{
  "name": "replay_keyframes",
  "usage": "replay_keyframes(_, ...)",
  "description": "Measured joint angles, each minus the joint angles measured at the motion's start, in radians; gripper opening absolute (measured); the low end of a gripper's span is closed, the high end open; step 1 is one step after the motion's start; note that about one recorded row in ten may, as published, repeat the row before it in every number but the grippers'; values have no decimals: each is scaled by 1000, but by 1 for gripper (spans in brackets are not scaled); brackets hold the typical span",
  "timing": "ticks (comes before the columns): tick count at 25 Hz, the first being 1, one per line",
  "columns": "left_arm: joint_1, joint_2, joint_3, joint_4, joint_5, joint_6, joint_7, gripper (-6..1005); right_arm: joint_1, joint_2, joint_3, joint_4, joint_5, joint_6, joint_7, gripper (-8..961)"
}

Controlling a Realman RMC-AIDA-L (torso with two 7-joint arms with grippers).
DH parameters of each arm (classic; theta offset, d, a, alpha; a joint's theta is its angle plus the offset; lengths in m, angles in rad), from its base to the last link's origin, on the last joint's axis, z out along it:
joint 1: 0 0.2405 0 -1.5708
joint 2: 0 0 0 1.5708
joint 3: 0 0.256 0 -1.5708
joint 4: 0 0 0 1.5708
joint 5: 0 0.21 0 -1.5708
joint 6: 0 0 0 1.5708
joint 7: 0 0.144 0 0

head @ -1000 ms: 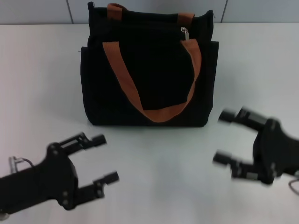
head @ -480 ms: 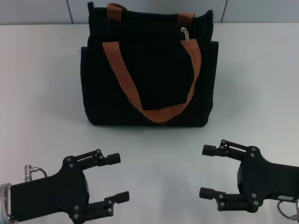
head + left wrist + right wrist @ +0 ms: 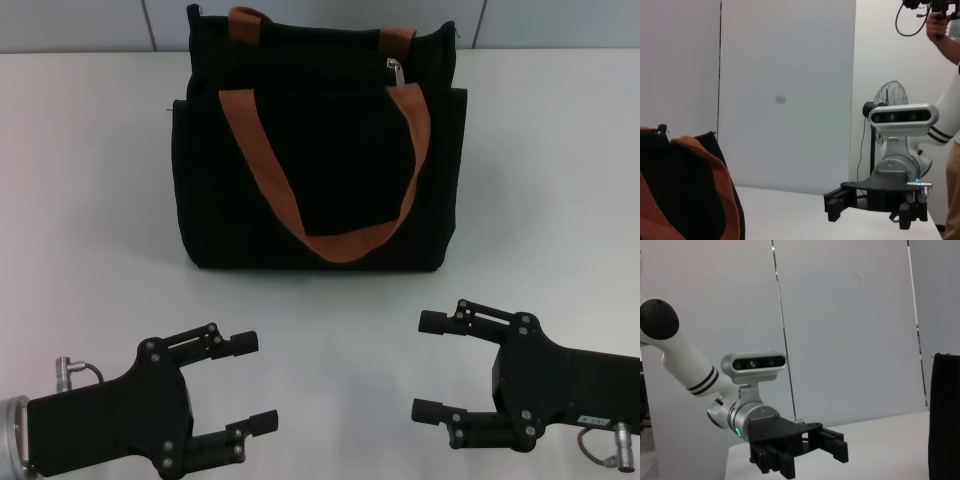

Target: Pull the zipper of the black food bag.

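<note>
Head view shows the black fabric food bag with orange-brown webbing handles standing upright toward the far edge of the white table, about midway between its side edges. Both grippers sit low near the near edge, well apart from the bag: the left gripper near the near-left corner, the right gripper toward the near-right, each with its jaws spread and holding nothing.

The main risk is the small silver zipper pull, which sits at the top of the bag, toward its right end. It is a thin tab, so jaws closing slightly off it could pinch only cloth or the near handle, which drapes down the front just below it. A soft, light-looking bag will likely slide or tip along the table if the pull is dragged with nothing bracing the bag. The handle loop could also snag a finger.

Whether the zipper is run shut or open along the top, the pictures do not settle; the mouth looks narrow.
</note>
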State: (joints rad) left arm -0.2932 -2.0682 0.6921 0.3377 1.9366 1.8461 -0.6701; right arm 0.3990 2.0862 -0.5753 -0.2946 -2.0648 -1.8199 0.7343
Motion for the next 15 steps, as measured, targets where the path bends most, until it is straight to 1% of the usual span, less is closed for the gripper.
replay_keyframes(6,1,0,-3,-28,0,-7,1,718,10,0,0,16,0,2,0,831)
replay_keyframes(15,3,0,-4,-28,1,-12,2,719,11,1,0,20,2,4,-1,831)
